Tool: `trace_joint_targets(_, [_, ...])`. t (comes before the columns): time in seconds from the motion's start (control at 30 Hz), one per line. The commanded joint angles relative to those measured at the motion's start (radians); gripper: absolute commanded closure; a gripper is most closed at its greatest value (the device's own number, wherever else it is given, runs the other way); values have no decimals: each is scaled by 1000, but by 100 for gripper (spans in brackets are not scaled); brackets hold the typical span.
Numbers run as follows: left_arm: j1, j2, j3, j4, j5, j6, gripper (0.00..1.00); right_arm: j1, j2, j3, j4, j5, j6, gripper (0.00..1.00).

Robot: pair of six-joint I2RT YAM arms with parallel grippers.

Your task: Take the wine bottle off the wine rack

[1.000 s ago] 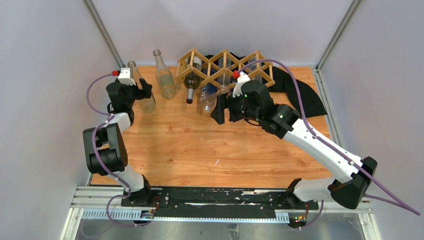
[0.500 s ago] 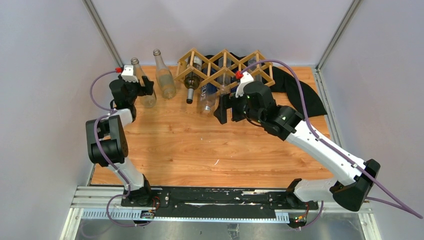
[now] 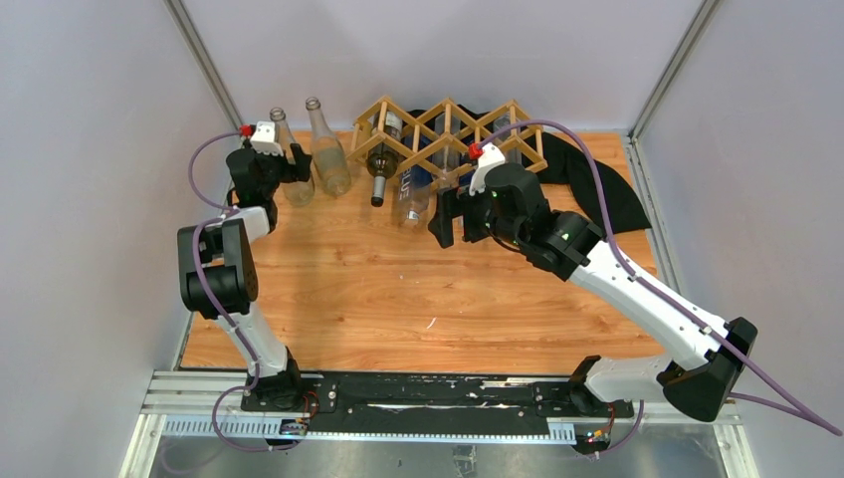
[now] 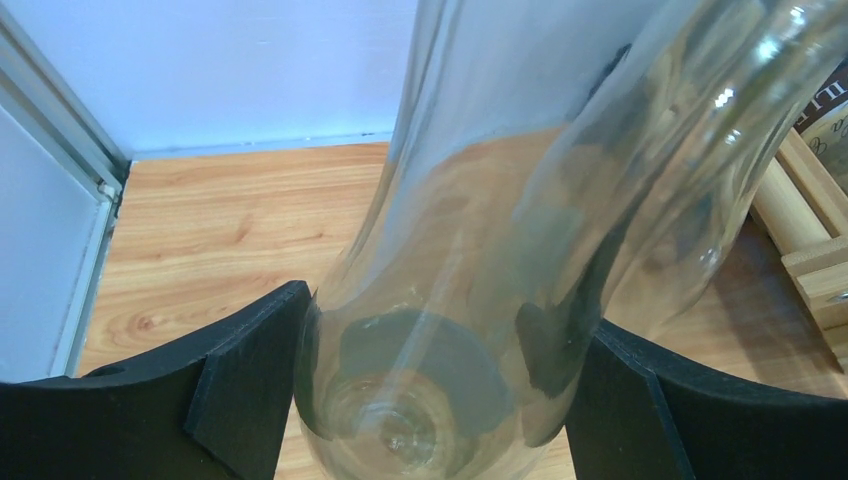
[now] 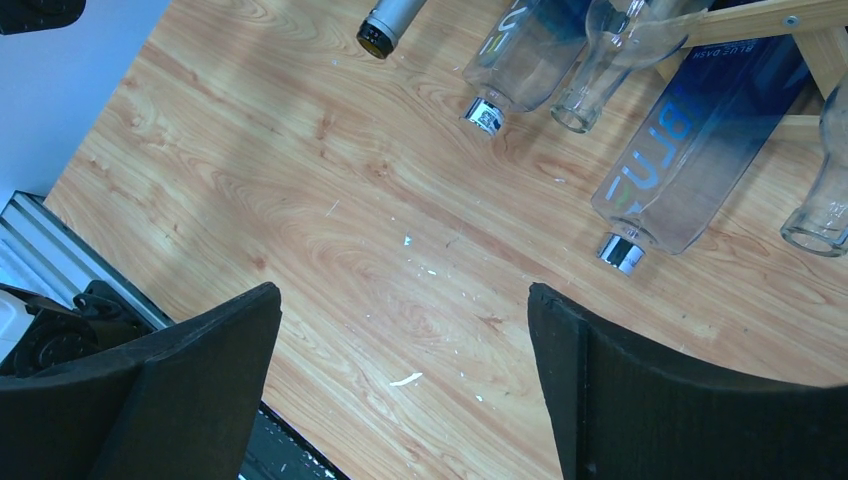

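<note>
Back-left of desk [image 3: 398, 289]: left hand [image 4: 435, 395] clamped on clear bottle [image 4: 500, 200], upright; lifted or standing, can't tell.
Right hand [image 5: 405, 370]: fingers spread wide, empty, near wine rack [image 3: 448, 134].

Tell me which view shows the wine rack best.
Top external: the whole wine rack shows, every cell of the lattice. The right wrist view catches only slats at its top right corner; the left wrist view only a bit of wood at the right edge, beside the bottle.
</note>
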Motion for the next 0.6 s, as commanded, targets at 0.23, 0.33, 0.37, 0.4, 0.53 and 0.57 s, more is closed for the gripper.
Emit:
trace_joint_targets(0.23, [2,-30,47,104,9,-10,55,-12,4,4,-21,17,-18,2])
trace_joint_targets(0.33, [2,-27,44,118,-2,-38,55,-11,3,3,-26,7,-15,2])
trace_joint_targets(0.37, [2,-26,44,118,0,-42,55,-13,2,0,-26,7,-14,2])
trace_joint_targets(0.4, [2,-24,44,118,5,-46,53,-12,-1,-3,-26,7,-11,2])
trace_joint_targets(0.53, [2,-29,34,117,9,-49,16,-12,-5,-6,-25,14,-15,2])
trace_joint_targets(0.57, [2,-35,34,117,9,-49,4,-12,-5,-1,-26,11,-20,2])
